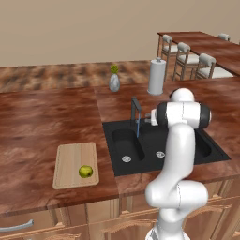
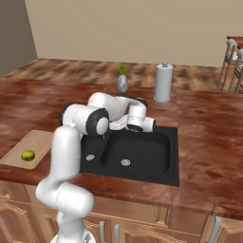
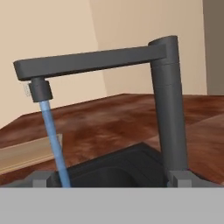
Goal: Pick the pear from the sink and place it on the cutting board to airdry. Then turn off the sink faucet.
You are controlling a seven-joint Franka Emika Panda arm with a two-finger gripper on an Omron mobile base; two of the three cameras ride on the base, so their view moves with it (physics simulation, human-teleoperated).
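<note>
The yellow-green pear (image 1: 86,171) (image 2: 28,155) lies on the tan cutting board (image 1: 70,161) (image 2: 35,142), left of the black sink (image 1: 173,157) (image 2: 156,166). The dark sink faucet (image 1: 136,108) (image 3: 168,105) stands behind the basins, and a thin blue water stream (image 1: 138,127) (image 3: 54,144) falls from its spout. My gripper (image 1: 146,117) (image 2: 115,126) (image 3: 109,178) hovers over the sink just right of the faucet, level with its post and pointing left toward it. It is open and holds nothing. In the hand view the post rises just above one fingertip (image 3: 179,177).
A grey vase with a yellow flower (image 1: 114,82) (image 2: 122,83) and a paper towel roll (image 1: 156,77) (image 2: 163,83) stand on the counter behind the sink. Chairs (image 1: 187,58) line a table at the far right. My own arm rises in front of the sink.
</note>
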